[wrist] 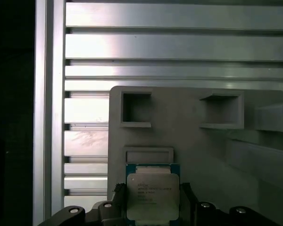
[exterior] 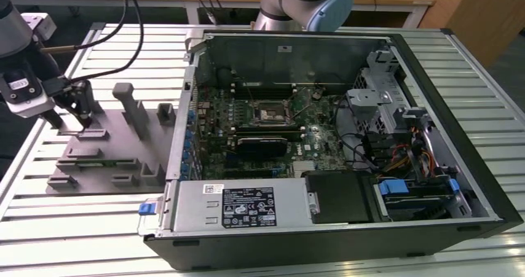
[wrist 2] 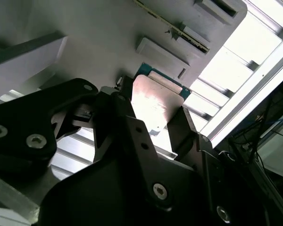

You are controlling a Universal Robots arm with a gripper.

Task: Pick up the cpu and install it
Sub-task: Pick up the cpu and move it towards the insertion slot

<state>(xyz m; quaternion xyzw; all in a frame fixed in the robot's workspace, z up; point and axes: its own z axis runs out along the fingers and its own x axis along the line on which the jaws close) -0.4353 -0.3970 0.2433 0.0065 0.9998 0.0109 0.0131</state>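
At one edge of the grey fixture (exterior: pixel 98 166), the gripper (exterior: pixel 83 124) straddles the cpu (wrist: pixel 152 193); I cannot tell if it grips.

We see a silvery aluminium table of long ribbed slats (exterior: pixel 90 234) carrying everything here. Two things lie directly on it. One is a big black desktop computer case (exterior: pixel 328 246), laid flat on its side with the open side facing up. The other is a flat grey plastic fixture plate with upright posts and shallow pockets (exterior: pixel 98 166), which rests just beside the case, on the exterior view's left of it. On the plate's far side from the case, we see bare slats running to the table's edge
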